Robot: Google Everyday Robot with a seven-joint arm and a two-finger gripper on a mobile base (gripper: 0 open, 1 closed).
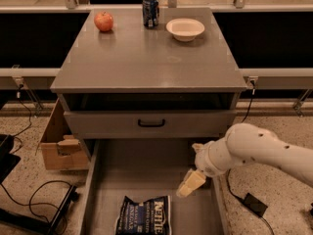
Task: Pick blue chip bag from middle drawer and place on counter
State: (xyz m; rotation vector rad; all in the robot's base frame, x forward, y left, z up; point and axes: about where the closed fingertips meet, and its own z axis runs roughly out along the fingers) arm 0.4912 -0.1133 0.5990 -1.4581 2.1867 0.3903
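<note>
Well, the crinkly foil blue chip bag (pixel 144 215) lies flat on the middle drawer's (pixel 142 165) smooth metal floor, bottom centre, its lettering running up-frame. The pale gripper (pixel 190 184) hangs just upper-right of it; it is open.

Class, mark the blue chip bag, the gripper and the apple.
blue chip bag (pixel 144 215), camera view, middle of printed front.
gripper (pixel 191 183), camera view, pale end, over the middle drawer (pixel 146 165).
apple (pixel 103 21), camera view, its centre.
</note>
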